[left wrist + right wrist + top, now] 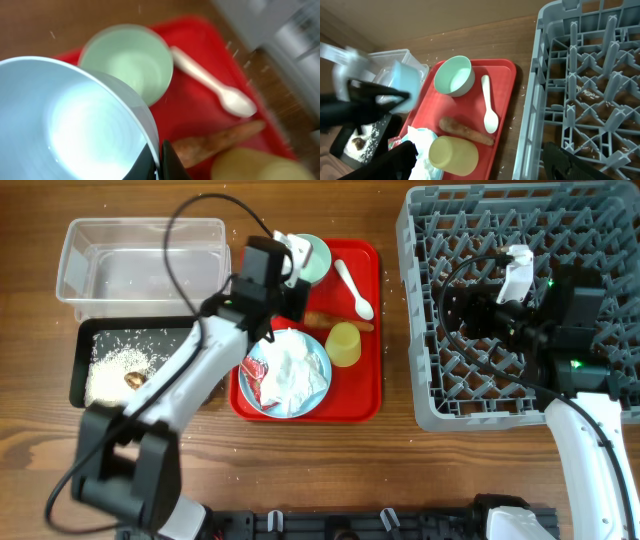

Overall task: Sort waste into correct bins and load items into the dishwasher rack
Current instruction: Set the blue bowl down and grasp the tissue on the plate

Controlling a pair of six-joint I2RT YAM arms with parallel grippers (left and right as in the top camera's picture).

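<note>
A pale blue bowl is pinched by its rim in the left gripper over the red tray. It should be carried level to the dishwasher rack, where the right gripper hangs spread.

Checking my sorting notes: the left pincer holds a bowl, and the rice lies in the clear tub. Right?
No. The rice lies in the black tray, as the overhead view shows; the left pincer does hold a bowl.

Left gripper clamped closed, right gripper spread open.
</note>
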